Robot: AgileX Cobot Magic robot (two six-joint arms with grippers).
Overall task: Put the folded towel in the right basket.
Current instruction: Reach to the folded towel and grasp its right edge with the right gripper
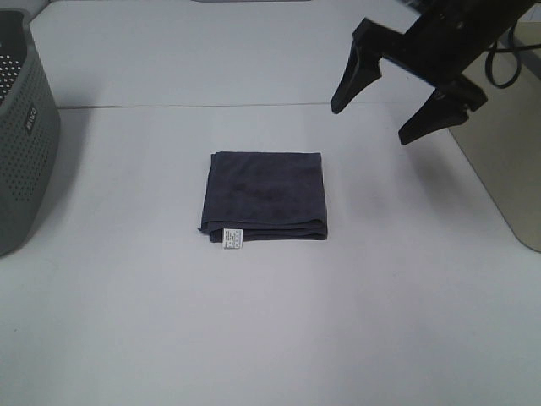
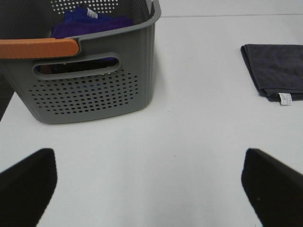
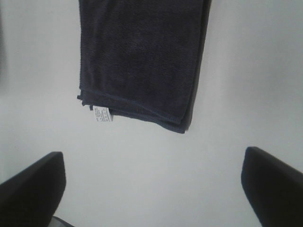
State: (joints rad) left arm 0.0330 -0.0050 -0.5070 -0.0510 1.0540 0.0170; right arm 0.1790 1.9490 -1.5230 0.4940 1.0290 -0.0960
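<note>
The folded dark grey towel [image 1: 264,196] lies flat in the middle of the white table, its white label at the front edge. It also shows in the right wrist view [image 3: 142,61] and the left wrist view [image 2: 277,71]. My right gripper [image 1: 372,123] is open and empty, raised above the table behind and to the right of the towel, apart from it; in its wrist view [image 3: 151,189] the jaws stand wide. A beige basket [image 1: 507,161] stands at the right edge. My left gripper [image 2: 151,189] is open and empty and is out of the exterior view.
A grey perforated basket [image 1: 25,144] stands at the left edge. In the left wrist view the same basket [image 2: 94,90] has an orange handle [image 2: 38,47] and holds a blue cloth [image 2: 90,21]. A black cable [image 1: 505,59] hangs by the right arm.
</note>
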